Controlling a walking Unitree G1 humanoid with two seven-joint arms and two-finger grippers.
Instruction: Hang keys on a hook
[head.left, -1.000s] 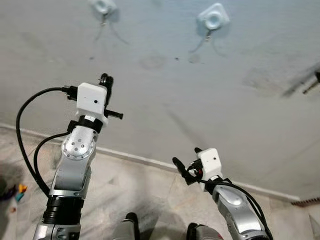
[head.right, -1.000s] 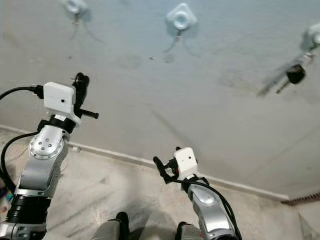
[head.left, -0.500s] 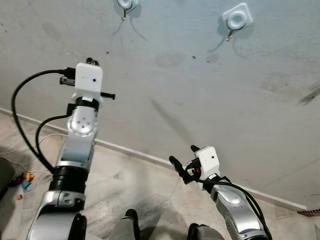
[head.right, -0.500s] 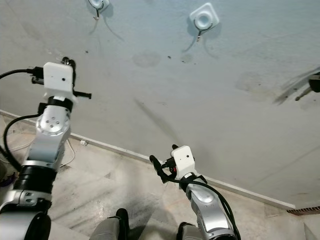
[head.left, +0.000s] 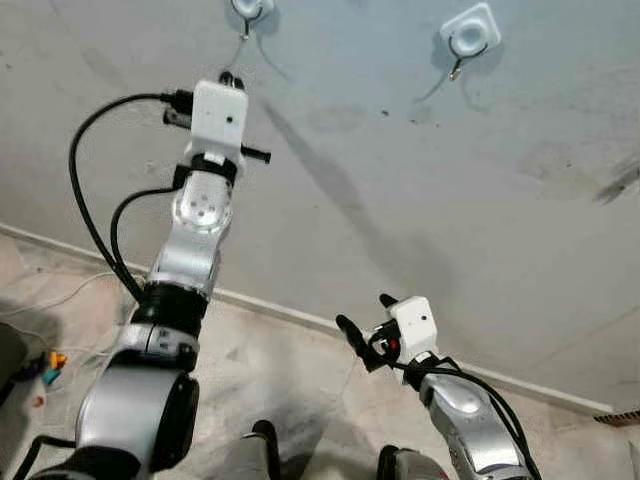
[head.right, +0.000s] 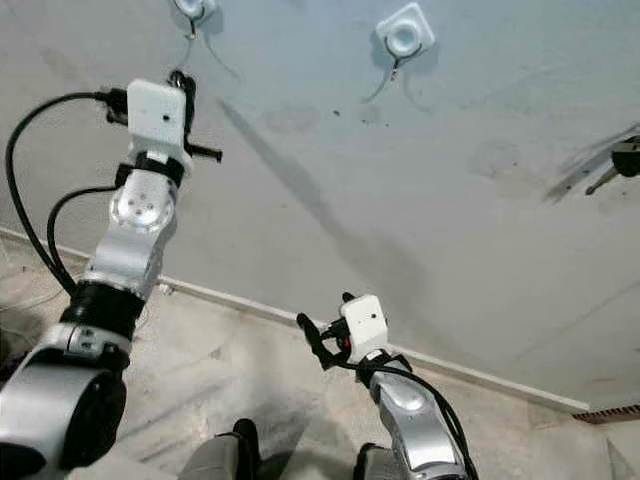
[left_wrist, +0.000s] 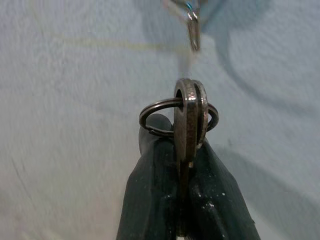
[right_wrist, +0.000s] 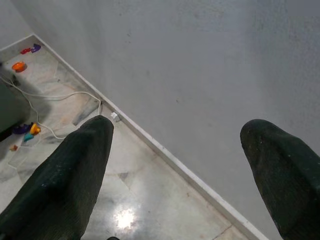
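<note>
My left claw (left_wrist: 187, 150) is reaching up the wall (head.left: 400, 200) with the keys (left_wrist: 189, 120) sitting just below the left hook (head.left: 246, 10), another hook (head.left: 468, 35) is hanging to its right, and my right claw (head.left: 362, 335) is hovering well above the floor (head.left: 290, 370).

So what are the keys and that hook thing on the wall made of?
The keys look like metal: dull grey, with a thin wire ring through them that catches the light. The left gripper pinches them just short of the hook, which also looks like bare metal, though it is blurry. Its square white base on the wall looks like smooth plastic, but I can't be sure.
</note>
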